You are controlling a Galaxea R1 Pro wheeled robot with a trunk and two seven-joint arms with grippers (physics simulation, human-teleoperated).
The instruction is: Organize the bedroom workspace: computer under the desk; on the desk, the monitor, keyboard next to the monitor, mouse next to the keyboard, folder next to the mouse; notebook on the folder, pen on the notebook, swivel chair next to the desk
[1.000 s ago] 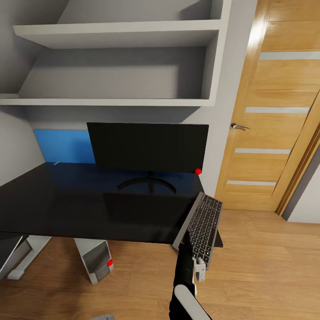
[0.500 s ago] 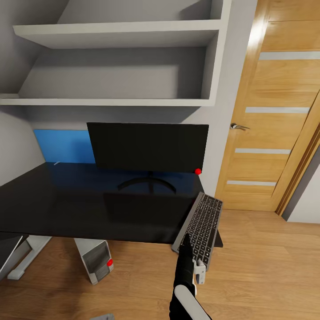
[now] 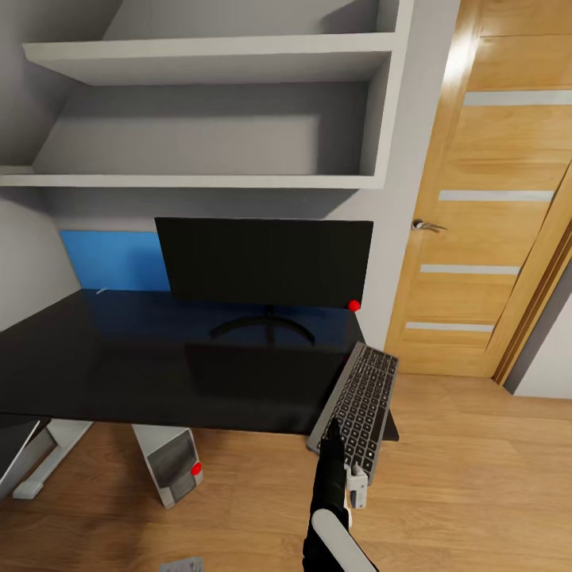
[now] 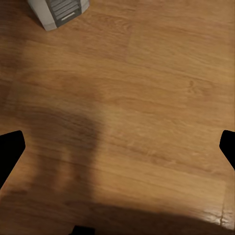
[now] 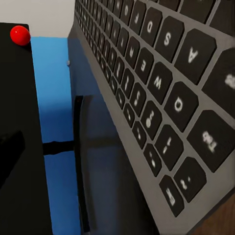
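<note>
The right gripper pinches the near end of the keyboard, which runs away from it, lying at the desk's right corner and overhanging the edge. Beyond the keyboard stands the monitor. The left gripper hangs spread wide over the floor, with the computer ahead.

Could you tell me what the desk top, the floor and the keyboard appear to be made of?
The desk top looks like glossy black lacquer or glass: it mirrors the monitor and the blue wall panel. The floor looks like varnished wood boards, with grain and a soft sheen. The keyboard seems to be matte plastic: a grey frame with dark keys.
</note>
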